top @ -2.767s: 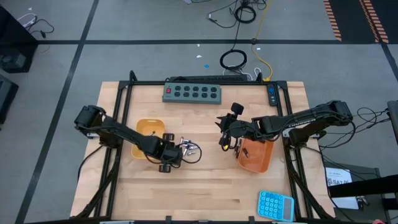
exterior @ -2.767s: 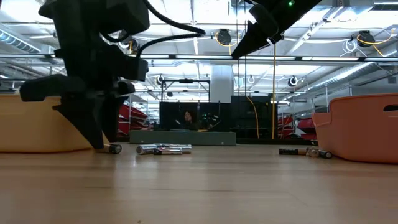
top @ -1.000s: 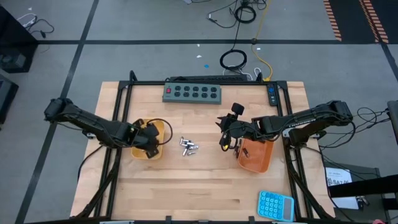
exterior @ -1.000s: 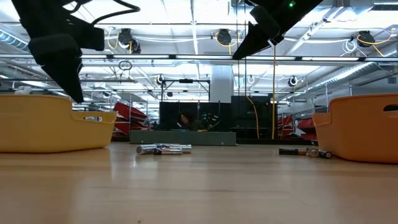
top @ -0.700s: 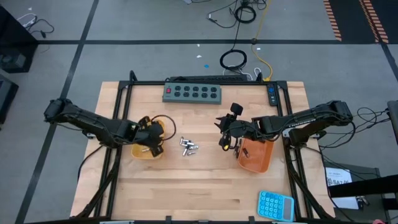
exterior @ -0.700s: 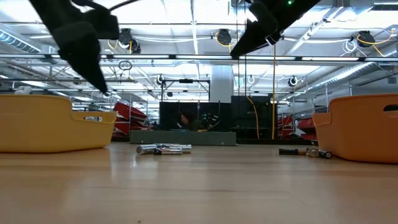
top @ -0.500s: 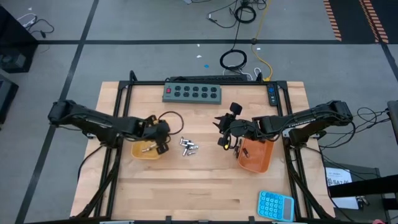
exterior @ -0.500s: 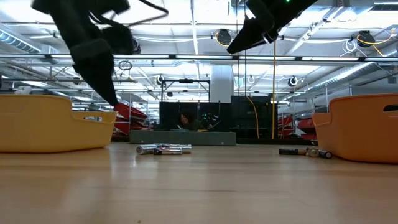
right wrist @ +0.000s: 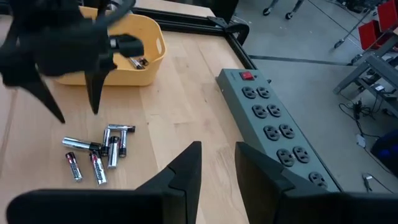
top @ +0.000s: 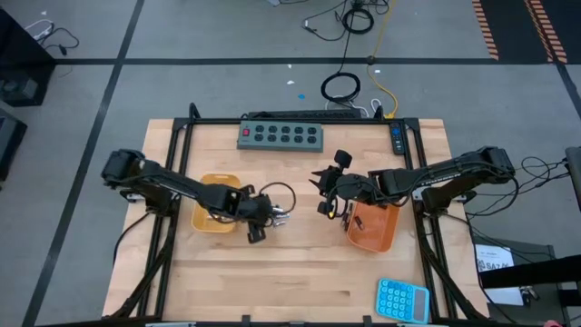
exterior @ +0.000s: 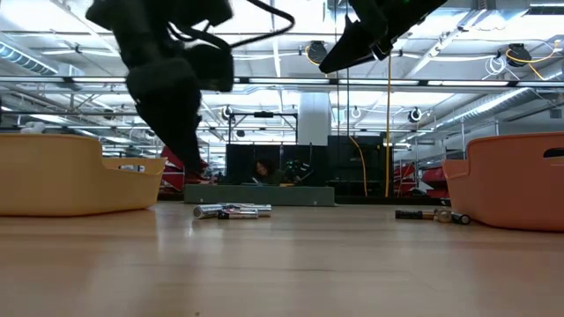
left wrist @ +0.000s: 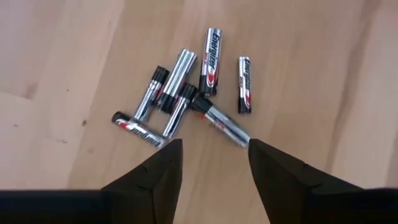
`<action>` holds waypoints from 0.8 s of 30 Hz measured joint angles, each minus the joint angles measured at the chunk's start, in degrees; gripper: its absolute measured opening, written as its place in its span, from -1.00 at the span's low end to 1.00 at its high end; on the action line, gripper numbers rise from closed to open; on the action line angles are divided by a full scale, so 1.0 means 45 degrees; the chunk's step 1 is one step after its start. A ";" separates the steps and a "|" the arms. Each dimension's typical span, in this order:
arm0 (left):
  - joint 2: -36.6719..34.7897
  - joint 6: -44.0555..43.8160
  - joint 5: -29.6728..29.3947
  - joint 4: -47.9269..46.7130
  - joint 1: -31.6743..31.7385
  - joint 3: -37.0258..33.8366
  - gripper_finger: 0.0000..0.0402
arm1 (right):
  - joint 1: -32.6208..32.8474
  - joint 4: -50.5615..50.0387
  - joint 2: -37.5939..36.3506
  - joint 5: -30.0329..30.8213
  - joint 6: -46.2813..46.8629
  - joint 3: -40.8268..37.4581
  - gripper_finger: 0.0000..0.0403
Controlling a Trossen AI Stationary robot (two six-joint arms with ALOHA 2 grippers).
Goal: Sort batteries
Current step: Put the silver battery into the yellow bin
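1. The left gripper (left wrist: 210,163) is hovering with its fingers spread and empty, just above a loose cluster of batteries (left wrist: 186,99) lying on the wooden table (top: 309,272).
2. The yellow tray (top: 211,202) is sitting just beside that cluster.
3. The right gripper (right wrist: 217,163) is waiting, fingers slightly apart and empty, near the orange tray (top: 374,229).

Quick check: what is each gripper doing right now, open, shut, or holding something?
Left gripper: open, empty, above the loose batteries.
Right gripper: open, empty, raised off the table.
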 joint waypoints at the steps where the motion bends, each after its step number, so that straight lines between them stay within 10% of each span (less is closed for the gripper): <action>1: 0.0277 -0.0124 -0.0045 -0.0015 -0.0048 0.0161 -0.04 | 0.0000 -0.0004 0.0000 0.0000 -0.0004 0.0000 -0.55; 24: 0.1952 -0.1166 -0.1347 0.0643 -0.0577 0.0484 -0.03 | -0.0003 -0.0193 0.0000 0.0034 -0.0074 0.0000 -0.55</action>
